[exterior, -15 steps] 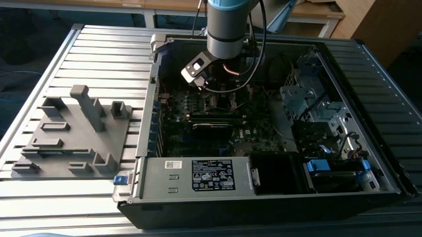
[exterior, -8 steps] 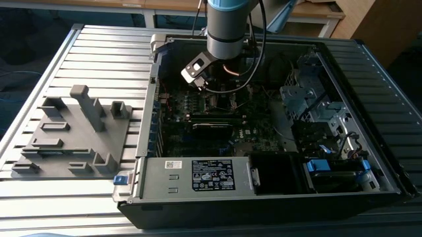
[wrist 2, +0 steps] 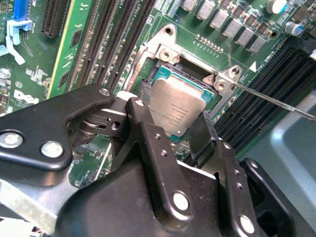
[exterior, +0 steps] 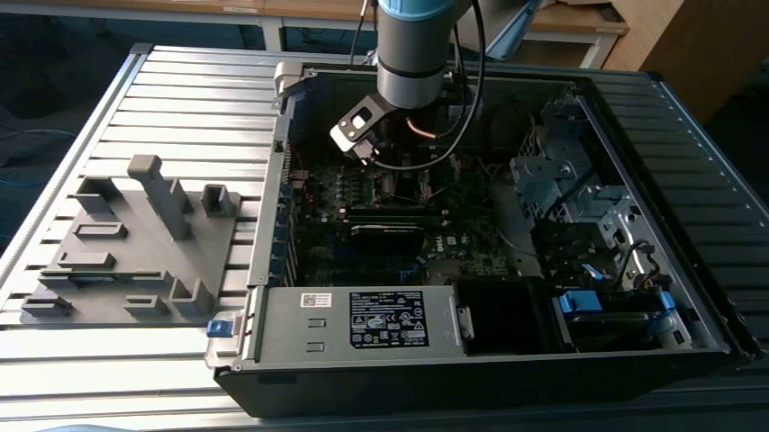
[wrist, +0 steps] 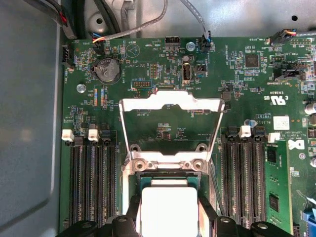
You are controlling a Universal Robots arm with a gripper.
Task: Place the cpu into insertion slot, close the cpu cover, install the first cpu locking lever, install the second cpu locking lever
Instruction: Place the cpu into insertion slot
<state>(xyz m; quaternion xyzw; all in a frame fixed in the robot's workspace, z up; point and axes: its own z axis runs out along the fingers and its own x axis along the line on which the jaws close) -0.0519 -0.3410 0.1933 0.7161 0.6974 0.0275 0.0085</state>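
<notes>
Cpu [wrist 2: 175, 109], print-topped, in end effector [wrist 2: 170, 116]

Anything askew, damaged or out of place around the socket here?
Nothing stands out. The cpu is held in the pincer, roughly square to the insertion slot, and the cpu cover is swung open and looks unbent.

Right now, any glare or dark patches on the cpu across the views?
First wrist view: cpu top blown out to near white, cpu cover bright too. Second wrist view: cpu evenly lit grey, gripper dark in front. Exterior view: case interior shadowed, table slats brightly lit.
</notes>
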